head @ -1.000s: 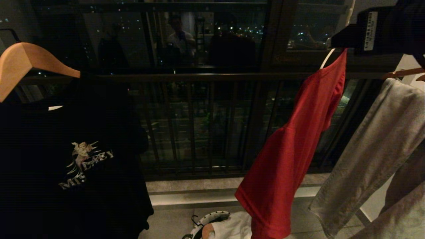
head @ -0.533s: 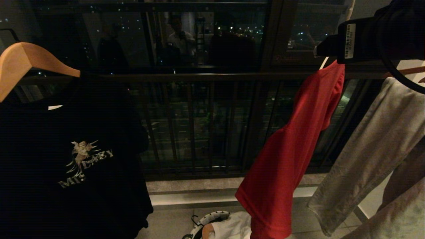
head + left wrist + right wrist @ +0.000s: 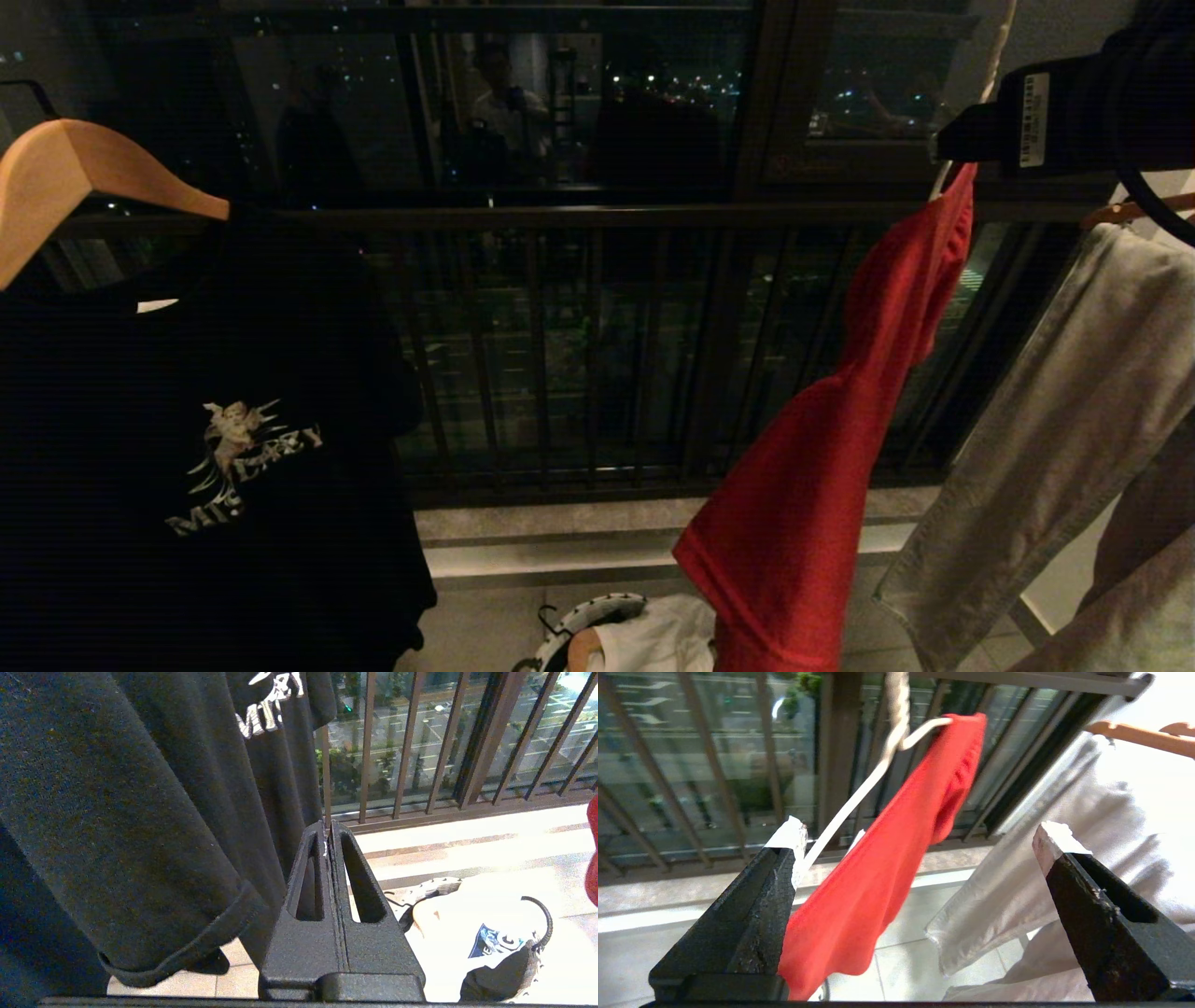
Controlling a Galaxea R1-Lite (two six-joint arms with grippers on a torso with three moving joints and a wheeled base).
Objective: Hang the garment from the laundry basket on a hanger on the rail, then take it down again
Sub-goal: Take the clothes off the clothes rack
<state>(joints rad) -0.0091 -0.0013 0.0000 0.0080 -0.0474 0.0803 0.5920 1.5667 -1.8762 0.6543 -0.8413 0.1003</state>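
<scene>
— Where's our red shirt [image 3: 831, 420] now?

— It hangs bunched on one shoulder of the white wire hanger [image 3: 859, 798], between the black T-shirt [image 3: 205, 448] and the grey trousers [image 3: 1055, 429], above the basket [image 3: 583, 627].

— And our right gripper [image 3: 920, 840]?

— Up beside the hanger's neck, fingers spread wide, gripping nothing.

— The left gripper [image 3: 330, 833]?

— Fingers pressed together, low beside the black T-shirt.
</scene>
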